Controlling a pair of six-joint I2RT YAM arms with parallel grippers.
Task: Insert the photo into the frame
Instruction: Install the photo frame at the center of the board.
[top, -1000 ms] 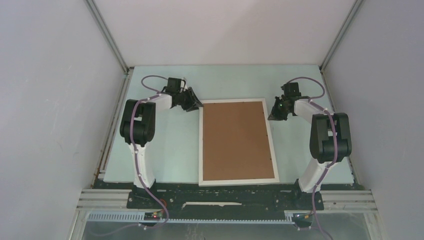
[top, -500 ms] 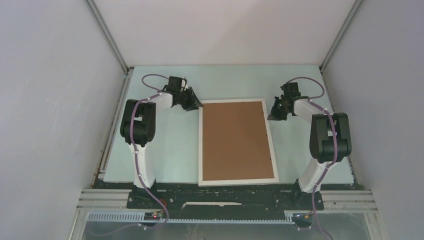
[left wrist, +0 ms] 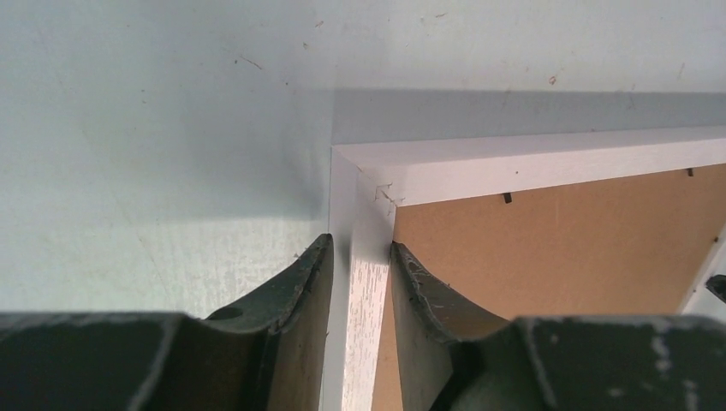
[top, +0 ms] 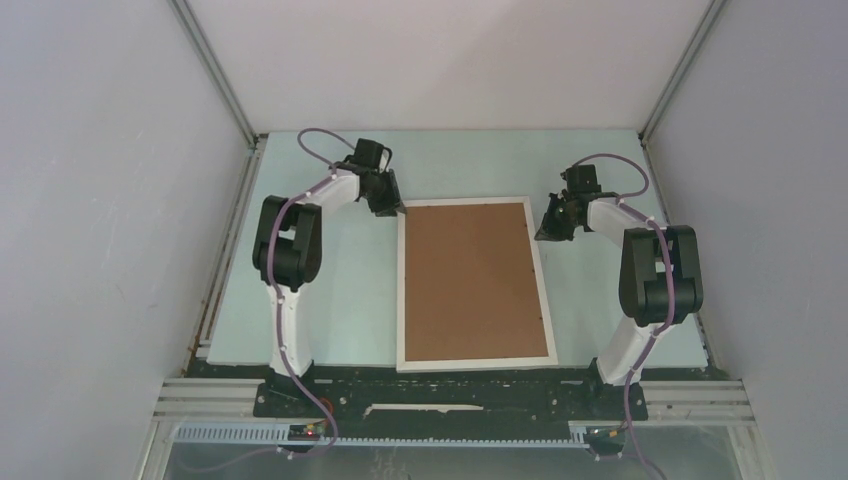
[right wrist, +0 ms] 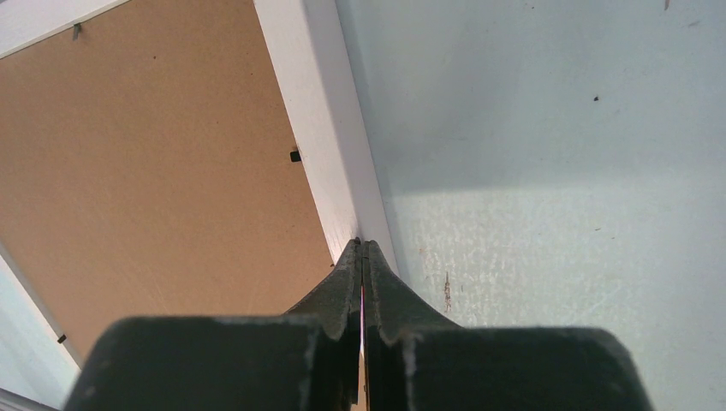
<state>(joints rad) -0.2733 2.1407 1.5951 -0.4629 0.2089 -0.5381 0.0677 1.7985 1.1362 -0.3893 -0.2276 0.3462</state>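
The white frame (top: 401,290) lies back up in the middle of the table, with a brown backing board (top: 472,280) filling it. The photo is hidden. My left gripper (top: 398,208) sits at the frame's far left corner. In the left wrist view its gripper (left wrist: 361,257) straddles the left rail of the frame (left wrist: 531,163), one finger against each side, closing on it. My right gripper (top: 546,232) is near the far right corner. The right wrist view shows that gripper (right wrist: 363,244) shut, its tip over the frame's right rail (right wrist: 317,111) beside the board (right wrist: 163,171).
The pale green table (top: 330,290) is bare on both sides of the frame. Grey enclosure walls stand close at the left, right and back. The frame's near edge reaches the table's front edge by the arm bases.
The left arm has swung its wrist round over the frame's far left corner, and its jaws have narrowed around the left rail. The right arm has barely moved.
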